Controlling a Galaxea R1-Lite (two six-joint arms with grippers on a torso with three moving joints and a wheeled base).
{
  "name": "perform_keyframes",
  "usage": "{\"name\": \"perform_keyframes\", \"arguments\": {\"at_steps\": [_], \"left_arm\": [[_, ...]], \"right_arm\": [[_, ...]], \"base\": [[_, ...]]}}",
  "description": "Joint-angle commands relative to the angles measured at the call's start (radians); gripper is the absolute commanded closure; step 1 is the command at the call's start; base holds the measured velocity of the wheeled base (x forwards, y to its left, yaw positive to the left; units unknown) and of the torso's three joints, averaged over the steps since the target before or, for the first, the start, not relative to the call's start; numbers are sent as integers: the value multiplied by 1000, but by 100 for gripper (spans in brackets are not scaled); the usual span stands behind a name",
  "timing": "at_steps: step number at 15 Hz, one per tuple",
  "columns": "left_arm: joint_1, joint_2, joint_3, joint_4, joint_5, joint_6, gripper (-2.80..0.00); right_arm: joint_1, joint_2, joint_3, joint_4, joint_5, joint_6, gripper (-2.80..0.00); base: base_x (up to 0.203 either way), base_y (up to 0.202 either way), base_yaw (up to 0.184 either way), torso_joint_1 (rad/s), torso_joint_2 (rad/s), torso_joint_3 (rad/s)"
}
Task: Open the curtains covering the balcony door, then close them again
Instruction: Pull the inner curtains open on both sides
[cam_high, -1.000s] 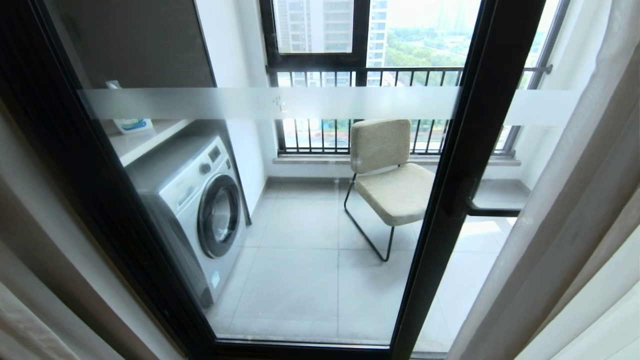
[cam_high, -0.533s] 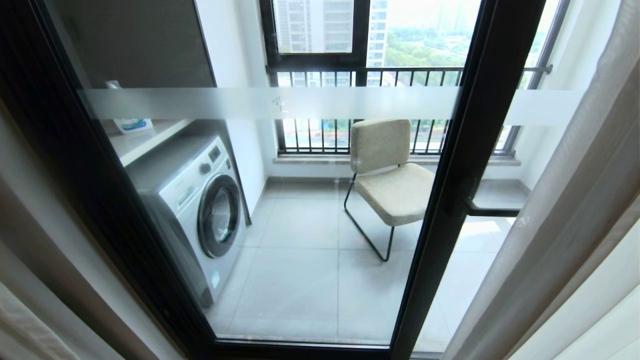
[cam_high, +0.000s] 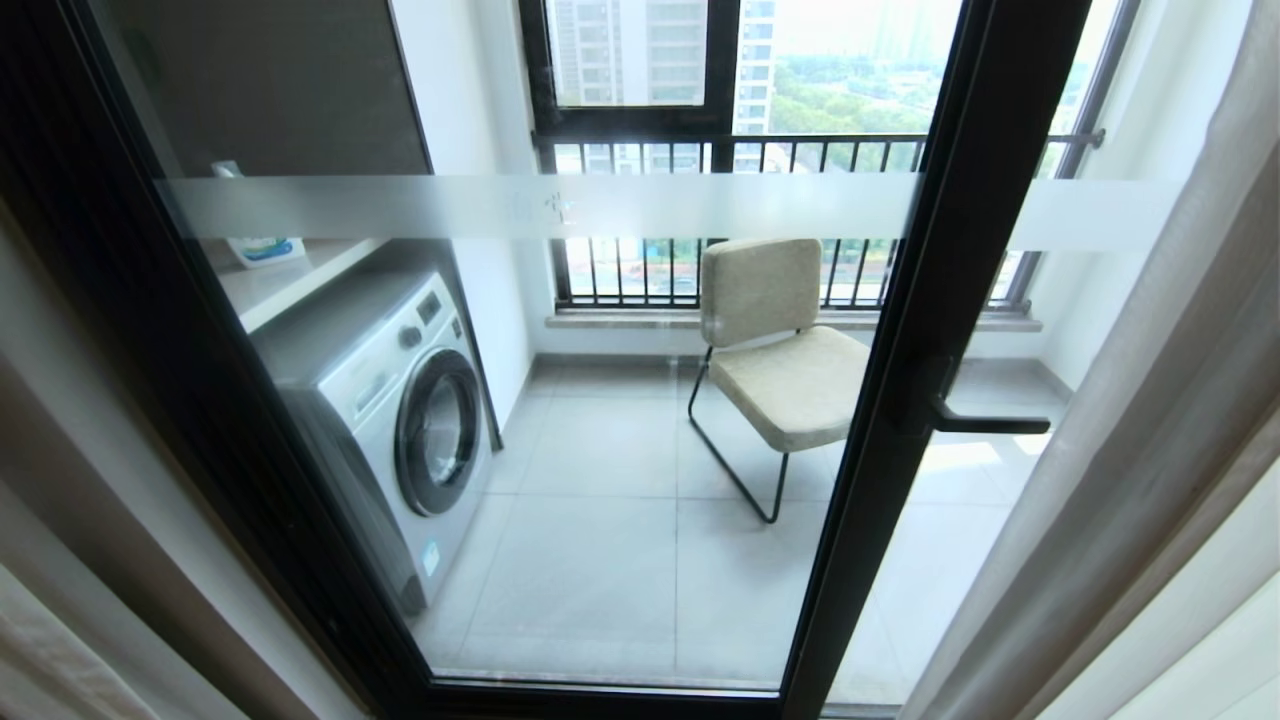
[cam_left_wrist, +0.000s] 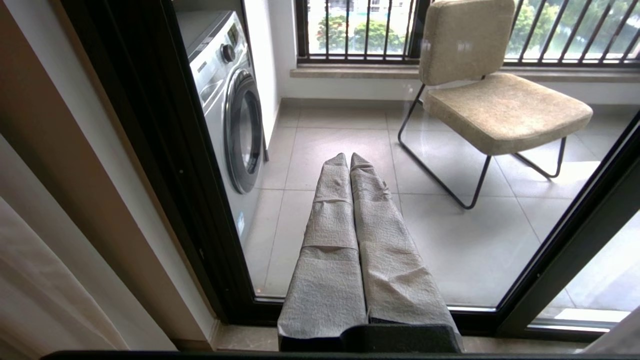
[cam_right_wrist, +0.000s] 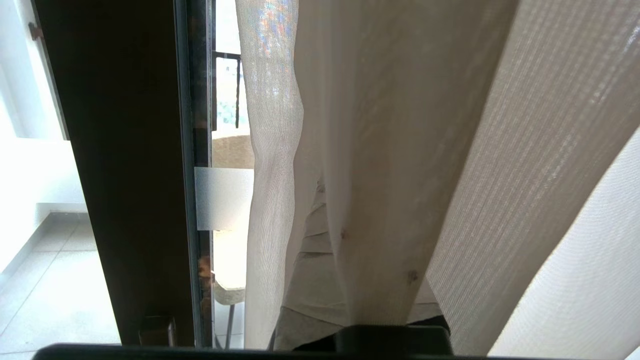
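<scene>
Beige drapes (cam_right_wrist: 525, 165) and sheer (cam_right_wrist: 272, 200) hang at the door's (cam_high: 930, 330) right edge, swallowing the right end effector (cam_right_wrist: 350, 260), fingers pressed together with fabric draped over them — that cloth could snag or slip free mid-pull.

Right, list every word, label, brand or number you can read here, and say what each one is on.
No text can be read.
Frosted band on the balcony door: small lettering, too faint to read.
Washing machine: panel markings and a small sticker low on its front, too small to read.
Container with blue label on the shelf above: print blurred.
</scene>
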Motion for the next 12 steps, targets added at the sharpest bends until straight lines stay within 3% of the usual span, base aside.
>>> {"name": "perform_keyframes", "arguments": {"at_steps": [1, 12], "left_arm": [[0, 0, 0, 0, 1, -1, 0], [0, 0, 0, 0, 1, -1, 0]], "right_arm": [[-1, -2, 0, -2, 0, -2, 0], [-1, -21, 29, -13, 0, 4, 0]], "base": [[0, 0, 0, 0, 0, 0], [0, 0, 0, 0, 0, 0]]}}
